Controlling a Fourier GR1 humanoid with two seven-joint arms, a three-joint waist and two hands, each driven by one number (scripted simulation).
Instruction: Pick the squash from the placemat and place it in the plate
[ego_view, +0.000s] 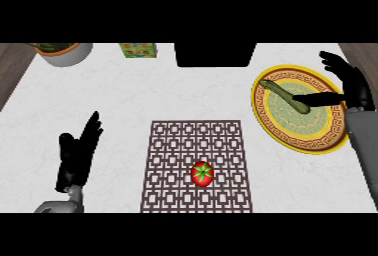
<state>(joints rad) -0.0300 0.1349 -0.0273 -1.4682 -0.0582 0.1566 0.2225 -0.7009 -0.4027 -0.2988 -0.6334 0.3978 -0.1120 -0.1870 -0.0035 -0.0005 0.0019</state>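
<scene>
Lying on the round, gold-rimmed patterned plate (306, 145), slim green squash (284, 96), right hand (351, 82) spread beside it, thumb stretched over its thick end, left hand (77, 155) spread low left, lattice placemat (173, 150)

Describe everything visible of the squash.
The squash is a long, slim vegetable, pale green with a darker, narrow stem end pointing up-left. It looks smooth and whole. It lies flat and diagonal on the patterned middle of the yellow-rimmed plate, off the placemat. The thumb of the right robot hand reaches across the plate to its thicker lower end; whether they touch cannot be told.
</scene>
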